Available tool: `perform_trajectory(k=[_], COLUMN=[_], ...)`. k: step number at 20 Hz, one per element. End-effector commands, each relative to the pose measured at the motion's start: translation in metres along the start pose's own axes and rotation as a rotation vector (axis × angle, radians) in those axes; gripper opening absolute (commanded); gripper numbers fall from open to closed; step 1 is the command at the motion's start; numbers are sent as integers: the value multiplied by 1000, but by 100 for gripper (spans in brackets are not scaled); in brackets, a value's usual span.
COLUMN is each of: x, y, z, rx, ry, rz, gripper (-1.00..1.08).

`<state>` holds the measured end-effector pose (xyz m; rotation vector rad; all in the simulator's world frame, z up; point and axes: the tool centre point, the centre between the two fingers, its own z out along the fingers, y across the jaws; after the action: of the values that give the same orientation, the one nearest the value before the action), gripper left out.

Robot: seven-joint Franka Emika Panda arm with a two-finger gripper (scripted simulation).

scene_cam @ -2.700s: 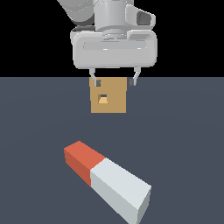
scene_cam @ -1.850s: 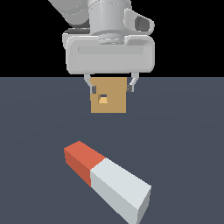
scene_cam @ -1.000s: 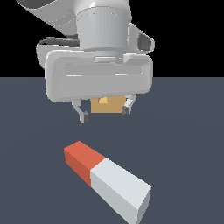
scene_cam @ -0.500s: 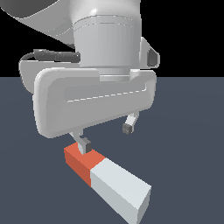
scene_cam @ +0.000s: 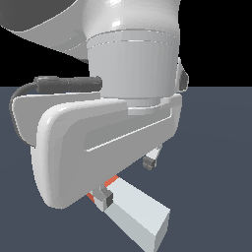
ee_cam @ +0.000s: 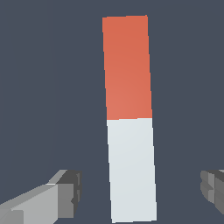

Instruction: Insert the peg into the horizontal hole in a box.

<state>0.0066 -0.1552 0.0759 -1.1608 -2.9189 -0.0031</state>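
Observation:
The peg [scene_cam: 140, 214] lies flat on the dark floor; in the exterior view only its white-grey part and a sliver of its red-orange end show under my hand. In the wrist view the whole peg [ee_cam: 130, 118] shows, red-orange at one end, white-grey at the other. My gripper [scene_cam: 127, 181] is open and hovers just above the peg, one finger on each side of the white-grey part, not touching it. The fingertips [ee_cam: 65, 192] stand wide apart in the wrist view, with the gripper [ee_cam: 140, 188] over the white section. The box and its hole are hidden behind my hand.
The large white gripper body [scene_cam: 98, 142] fills most of the exterior view. The dark blue-grey floor [scene_cam: 216, 147] stretches around the peg.
My gripper has come down and towards the camera from in front of the tan box to just above the peg, covering the box. The fingers stay open. The peg has not moved.

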Motion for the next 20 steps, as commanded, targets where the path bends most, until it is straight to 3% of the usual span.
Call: perform_trajectory(k=[1,11,20], x=[-5,-9,-8], y=[-1,-3,-3], z=[3,8,47], rx=[1,2,2], ry=[-1,-1,-1], rz=[-25,-42,-46], gripper=[100,100,100])
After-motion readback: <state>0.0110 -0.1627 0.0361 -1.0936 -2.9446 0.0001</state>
